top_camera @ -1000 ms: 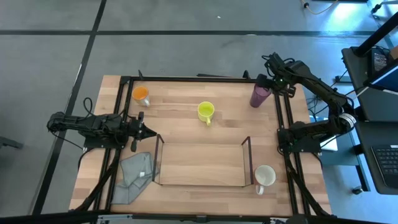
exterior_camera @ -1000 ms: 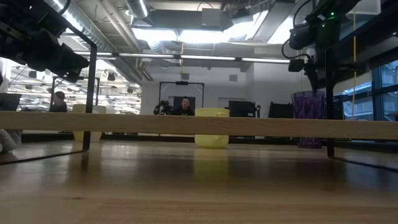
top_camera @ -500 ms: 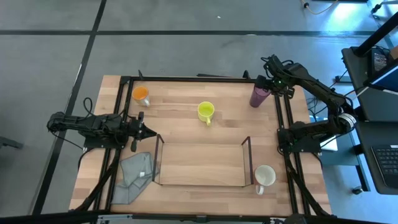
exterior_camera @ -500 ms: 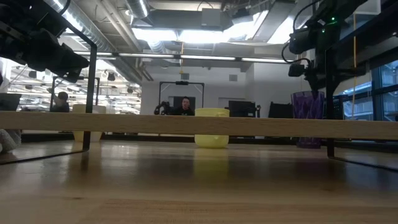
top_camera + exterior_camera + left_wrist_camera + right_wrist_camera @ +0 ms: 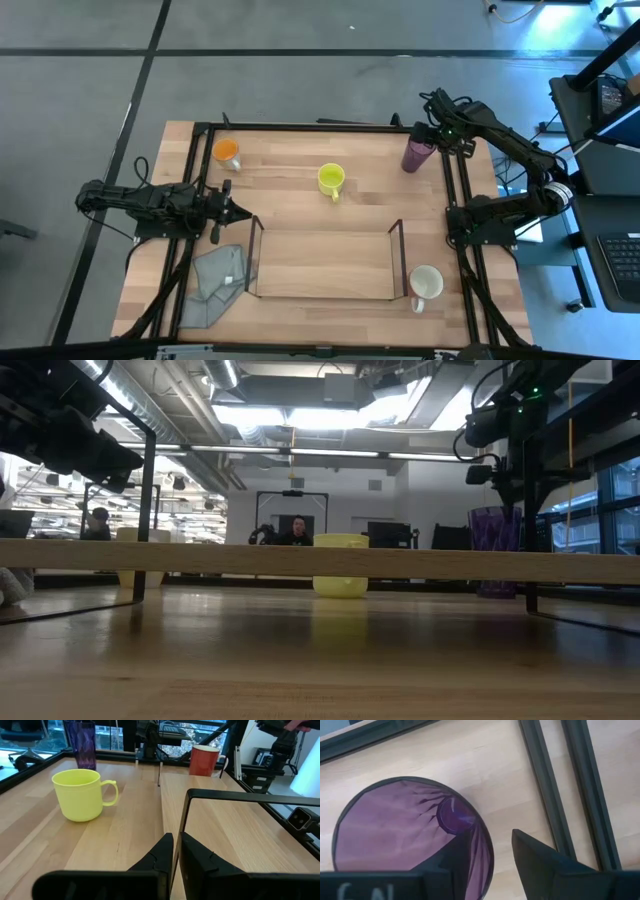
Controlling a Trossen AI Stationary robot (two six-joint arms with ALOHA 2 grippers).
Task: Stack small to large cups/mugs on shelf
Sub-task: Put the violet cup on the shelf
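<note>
The purple tumbler (image 5: 414, 156) stands upright at the table's far right. My right gripper (image 5: 490, 836) hangs open just above its rim, pointing down, one finger (image 5: 456, 851) over the tumbler's inside (image 5: 405, 835) and the other (image 5: 535, 854) outside it. The yellow mug (image 5: 331, 179) stands at the far middle, the orange cup (image 5: 226, 151) at the far left, and the red mug (image 5: 426, 283) near the right edge. The wooden shelf (image 5: 255, 256) sits at the near middle with nothing in it. My left gripper (image 5: 238, 213) waits shut at the left, level, by the shelf's left end.
A crumpled grey cloth (image 5: 215, 284) lies at the near left beside the shelf. A dark frame rail (image 5: 462, 190) runs along the table's right side close to the tumbler, another along the left (image 5: 196, 180). Bare wood lies between the yellow mug and the shelf.
</note>
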